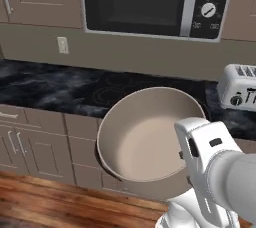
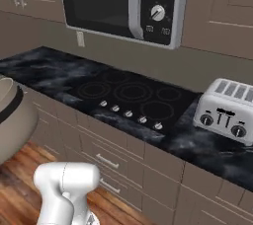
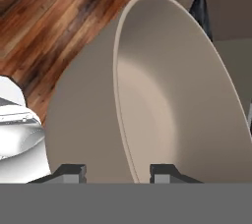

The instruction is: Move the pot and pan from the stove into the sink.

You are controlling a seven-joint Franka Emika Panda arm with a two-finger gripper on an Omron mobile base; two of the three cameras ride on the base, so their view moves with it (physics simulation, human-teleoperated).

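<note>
The beige pot (image 1: 150,137) hangs in the air in front of the counter edge, tilted so that its pale inside faces the left base view. In the hand view my gripper (image 3: 118,171) is shut on the pot (image 3: 172,95), one fingertip (image 3: 71,171) outside its wall and the other inside the rim. The right base view catches the pot (image 2: 12,120) at its left edge. The black glass stove (image 2: 128,93) lies bare behind it, its burners marked with rings. The pan and the sink are out of view.
A black microwave (image 2: 123,2) hangs above the stove. A white toaster (image 2: 227,110) stands on the counter to the right. A row of silver knobs (image 2: 128,113) lines the stove front. Cabinet fronts and a wooden floor (image 1: 50,202) lie below the pot.
</note>
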